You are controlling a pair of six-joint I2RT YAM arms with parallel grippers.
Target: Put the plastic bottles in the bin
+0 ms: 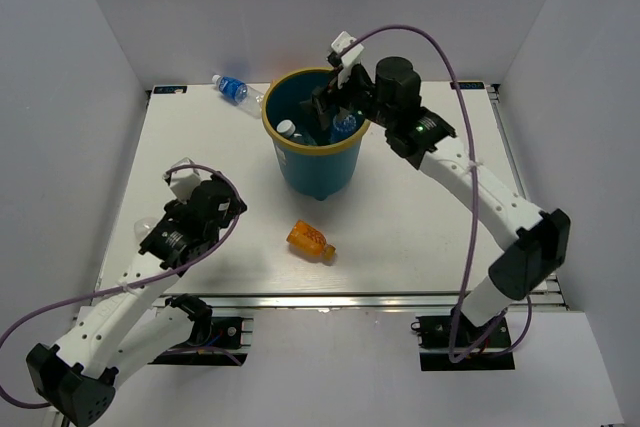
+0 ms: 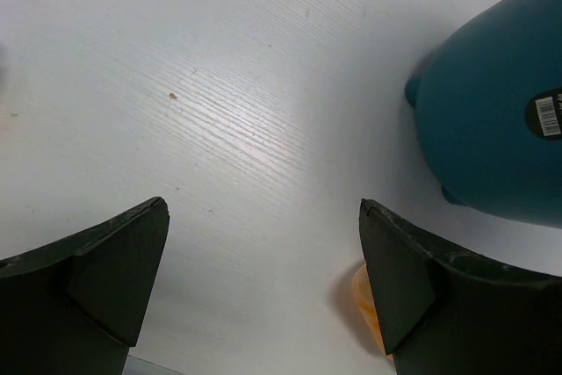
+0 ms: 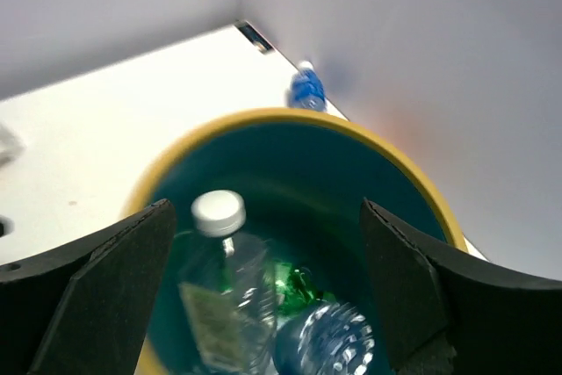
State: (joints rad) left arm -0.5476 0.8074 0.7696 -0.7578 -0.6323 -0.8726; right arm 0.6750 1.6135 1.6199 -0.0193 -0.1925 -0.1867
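Directly under the right pincer (image 3: 263, 212), spread and empty, the bin (image 3: 290, 120) holds a pale-label bottle (image 3: 219, 287), green bottle (image 3: 294, 283) and blue-label bottle (image 3: 325, 344). The green shows only in the wrist view. Beside one finger of the released left pincer (image 2: 263, 217) lies the orange bottle (image 2: 362, 294).

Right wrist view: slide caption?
Open right gripper above the bin; inside, a pale-labelled bottle, a green bottle, a blue-labelled bottle.

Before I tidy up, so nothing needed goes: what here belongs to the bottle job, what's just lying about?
Job: bin; inside it pale-label bottle, green bottle, blue-label bottle; outside it orange bottle, far blue-label bottle.
Not the job: purple cables, corner bracket.
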